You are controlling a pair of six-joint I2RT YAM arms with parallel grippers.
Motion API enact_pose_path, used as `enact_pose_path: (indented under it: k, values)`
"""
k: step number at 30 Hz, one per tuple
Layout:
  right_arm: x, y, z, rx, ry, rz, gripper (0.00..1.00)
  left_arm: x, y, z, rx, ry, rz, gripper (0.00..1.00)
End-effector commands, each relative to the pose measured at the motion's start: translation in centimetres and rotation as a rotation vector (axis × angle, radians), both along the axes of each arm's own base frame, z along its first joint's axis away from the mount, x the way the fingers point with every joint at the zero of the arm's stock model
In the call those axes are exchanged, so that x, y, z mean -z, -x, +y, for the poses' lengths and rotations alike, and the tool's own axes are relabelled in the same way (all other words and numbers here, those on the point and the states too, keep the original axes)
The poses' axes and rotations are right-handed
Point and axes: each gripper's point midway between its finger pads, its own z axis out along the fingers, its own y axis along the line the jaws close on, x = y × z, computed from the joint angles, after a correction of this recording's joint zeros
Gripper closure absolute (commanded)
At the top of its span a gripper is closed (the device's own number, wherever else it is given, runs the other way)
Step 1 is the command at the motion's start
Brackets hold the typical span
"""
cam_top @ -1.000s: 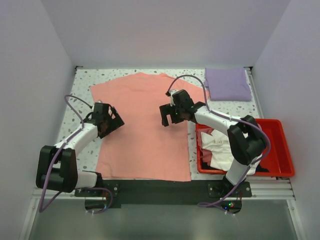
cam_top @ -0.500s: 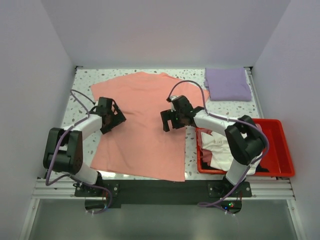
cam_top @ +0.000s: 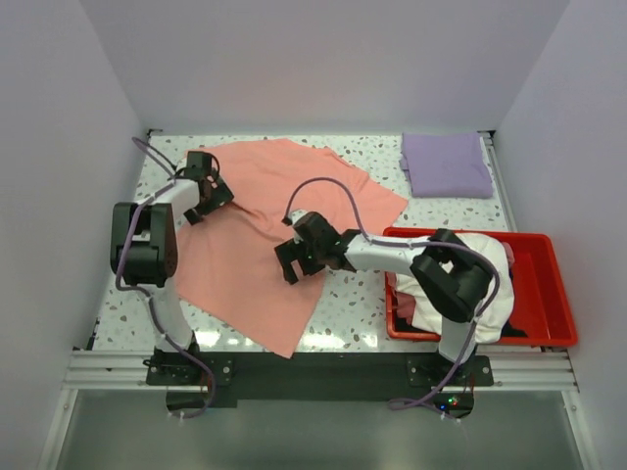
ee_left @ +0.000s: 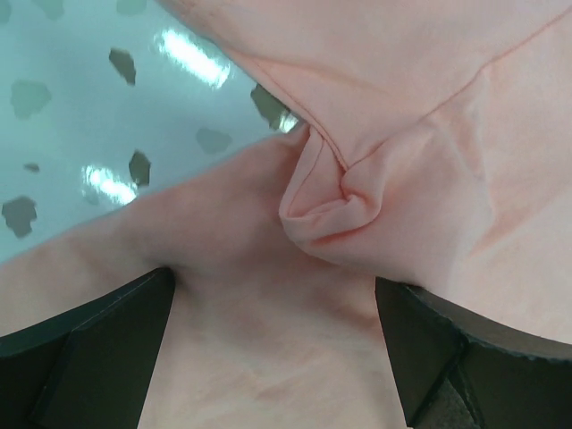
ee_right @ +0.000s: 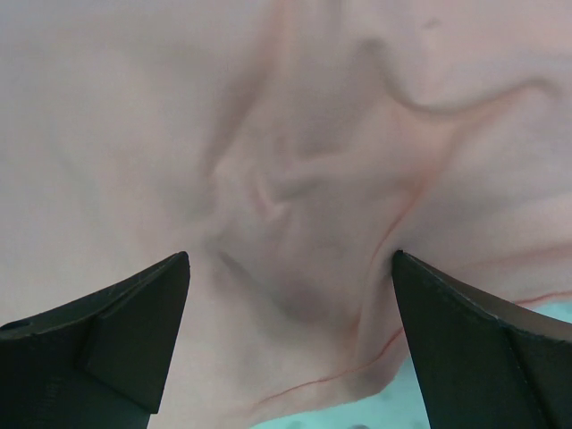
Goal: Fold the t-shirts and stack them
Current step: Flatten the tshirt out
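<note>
Jaws on both arms are spread wide, nothing pinched in either. The wrist views just show the dark fingers [ee_left: 80,349] far apart with pink cloth filling the gap between them.

So the salmon-pink t-shirt [cam_top: 245,255] is the one being worked. It's lying on the bench [cam_top: 362,304], skewed on a diagonal from the far left down toward the near middle, and it's pretty rumpled. The lavender t-shirt [cam_top: 446,164] is already folded at the far right corner. A cream-white t-shirt [cam_top: 485,264] is heaped in the red bin [cam_top: 549,294], spilling over its rim.

My read: this is the spread-and-straighten bit, with no real fold made on the pink one yet.

Pose-wise, the left arm [cam_top: 171,201] reaches way out to the shirt's far-left edge. The left jaws sit right over a little bunched pleat [ee_left: 335,201] by a seam, next to bare bench. The right arm [cam_top: 377,255] stretches across to its left, and the right jaws are low over a wrinkled patch [ee_right: 268,197] at the shirt's right edge. Can't tell if the tips are actually touching the cloth.

Next up, I'd guess each side needs to close on an edge. Then pull apart to get it flat and square to the bench before folding. Grabbing that pleat as-is could lock the crease in.
</note>
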Motion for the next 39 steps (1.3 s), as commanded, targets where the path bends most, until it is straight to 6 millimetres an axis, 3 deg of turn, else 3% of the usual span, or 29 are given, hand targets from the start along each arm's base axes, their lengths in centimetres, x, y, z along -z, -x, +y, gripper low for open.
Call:
enact_pose_path:
  k: [1,2,3,5,7,8,10,11,14,15,17,18,19,21,23,24,26,30,31,32,33,34,35,36,37,38,39]
  values:
    - [2.8,7.0,3.6,-0.138,0.031,0.135,0.01,4.8,1.7,0.9,-0.001,-0.002,0.173,0.0]
    - [2.4,7.6,4.9,-0.168,0.014,0.137,0.01,4.9,1.1,0.8,0.006,0.002,0.173,0.0]
    - [2.2,9.7,6.4,-0.235,-0.003,0.16,0.01,5.1,-0.1,1.9,-0.017,0.009,0.172,0.0]
    - [0.8,10.8,9.2,-0.295,-0.054,0.16,0.01,5.0,-1.5,1.9,-0.001,0.012,0.158,0.0]
    - [0.7,12.8,11.5,-0.368,-0.079,0.188,0.01,4.8,-3.5,1.9,0.008,0.015,0.135,0.0]
    - [-0.6,12.8,13.5,-0.398,-0.12,0.169,0.01,4.6,-4.2,1.8,0.021,0.017,0.126,0.0]
    - [-0.3,13.5,15.1,-0.432,-0.12,0.183,0.01,4.2,-5.9,1.1,0.052,0.05,0.094,0.0]
    - [-1.4,13.2,16.4,-0.436,-0.148,0.168,0.01,4.1,-5.8,0.9,0.07,0.059,0.108,0.0]
    - [-3.3,12.4,17.4,-0.447,-0.171,0.116,0.01,2.4,-5.7,1.3,0.059,0.042,0.075,0.0]
    - [-3.9,12.1,17.3,-0.447,-0.168,0.099,0.01,0.8,-5.0,1.6,0.051,0.036,0.046,0.0]
    - [-6.5,10.8,17.0,-0.437,-0.17,0.006,0.01,-0.8,-4.2,1.7,0.05,0.04,0.003,0.0]
    - [-7.4,10.2,16.8,-0.424,-0.167,-0.024,0.01,-3.8,-4.3,1.8,0.044,0.032,-0.061,0.0]
    - [-9.3,9.6,16.4,-0.415,-0.182,-0.064,0.01,-5.2,-4.0,2.2,0.03,0.017,-0.087,0.0]
    - [-10.8,7.4,15.2,-0.358,-0.164,-0.122,0.01,-8.6,-2.8,2.5,0.003,0.003,-0.147,0.0]
    - [-12.6,5.8,14.0,-0.317,-0.176,-0.164,0.01,-10.2,-1.6,2.8,-0.017,-0.008,-0.175,0.0]
    - [-13.1,3.9,13.0,-0.275,-0.173,-0.179,0.01,-11.1,-0.4,2.8,-0.023,-0.011,-0.19,0.0]
    - [-14.0,1.9,11.9,-0.238,-0.177,-0.193,0.01,-11.3,1.3,3.0,-0.047,-0.014,-0.189,0.0]
    - [-13.4,-5.1,8.9,-0.133,-0.134,-0.199,0.01,-9.6,6.0,2.6,-0.071,0.01,-0.172,0.0]
    - [-14.6,-6.9,9.1,-0.119,-0.139,-0.23,0.01,-9.1,6.7,2.4,-0.075,0.019,-0.172,0.0]
    - [-14.3,-8.1,8.6,-0.107,-0.11,-0.242,0.01,-7.6,8.0,2.3,-0.078,0.022,-0.15,0.0]
    - [-12.1,-10.2,7.9,-0.085,-0.071,-0.227,0.01,-7.7,8.5,2.3,-0.081,0.021,-0.169,0.0]
    - [-13.5,-12.1,8.3,-0.073,-0.088,-0.267,0.01,-7.4,8.9,2.5,-0.09,0.019,-0.173,0.0]
    - [-13.1,-13.4,8.1,-0.066,-0.073,-0.278,0.01,-6.4,9.9,2.7,-0.102,0.014,-0.157,0.0]
    - [-10.1,-15.2,7.6,-0.053,-0.033,-0.249,0.01,-5.9,10.4,3.1,-0.119,-0.004,-0.145,0.0]
    - [-11.9,-17.1,8.2,-0.045,-0.067,-0.289,0.01,-5.5,10.8,3.3,-0.14,-0.005,-0.134,0.0]
    - [-10.7,-18.5,7.3,-0.025,-0.043,-0.273,0.01,-4.6,11.6,3.6,-0.154,-0.009,-0.111,0.0]
    - [-7.9,-19.4,7.5,-0.029,-0.016,-0.245,0.01,-4.3,11.8,3.9,-0.164,-0.013,-0.105,0.0]
